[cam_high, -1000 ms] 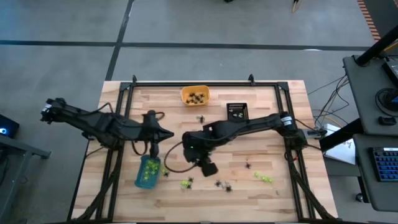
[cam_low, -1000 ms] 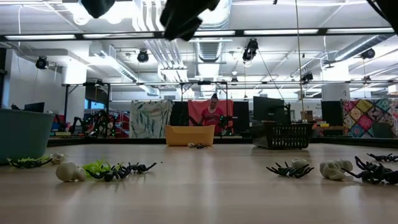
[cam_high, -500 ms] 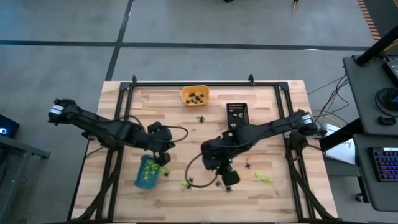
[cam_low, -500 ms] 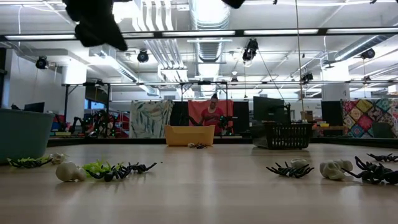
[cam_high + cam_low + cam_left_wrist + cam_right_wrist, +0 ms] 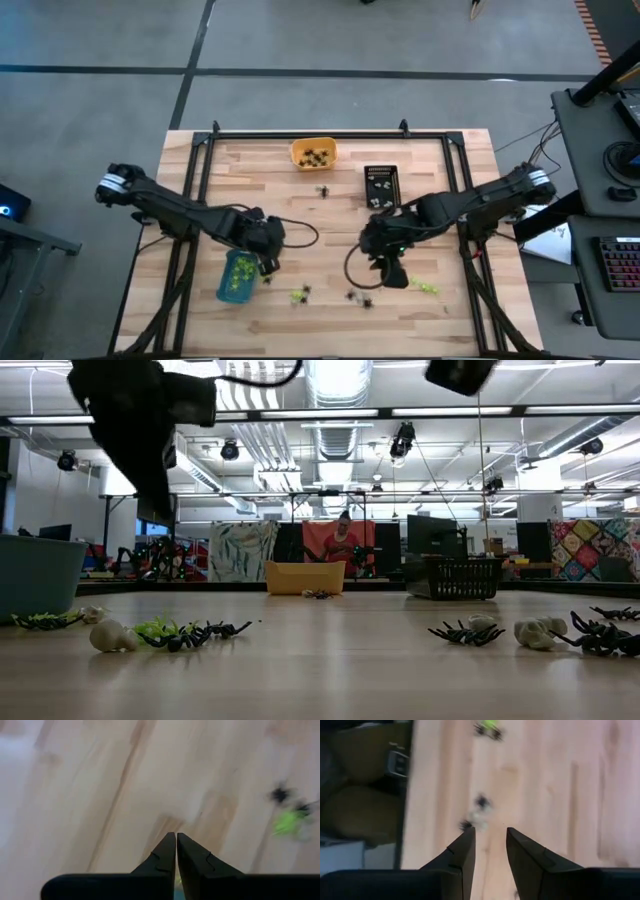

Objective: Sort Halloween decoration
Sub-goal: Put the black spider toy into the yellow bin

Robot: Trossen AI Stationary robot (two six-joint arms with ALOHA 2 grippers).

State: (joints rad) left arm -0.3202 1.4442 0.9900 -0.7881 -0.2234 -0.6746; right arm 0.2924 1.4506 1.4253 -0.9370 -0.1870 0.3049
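Observation:
Small Halloween decoration pieces lie on the wooden table's near half: a lime-green one with a black spider [image 5: 299,294], black spiders [image 5: 357,297] and a green piece [image 5: 424,286]. My left gripper [image 5: 268,263] is shut with nothing in it, tipped down just right of the blue tray [image 5: 236,278]. Its wrist view shows its fingertips [image 5: 176,836] over bare wood. My right gripper [image 5: 391,277] hangs open above the table between the spiders and the green piece. Its wrist view [image 5: 490,831] shows small pieces [image 5: 479,804] on the wood beyond.
An orange tray [image 5: 313,153] with dark pieces and a black tray [image 5: 380,180] stand at the far side, with one spider [image 5: 323,190] between them. The blue tray holds green pieces. A black frame rail [image 5: 330,135] runs along the table's far edge.
My left gripper has sunk and tipped downward, going toward the near edge and a little right, and now stands beside the blue tray. My right gripper has travelled toward the table's right edge, from between the lime-green piece and the black spiders to past the spiders. No piece on the table has moved.

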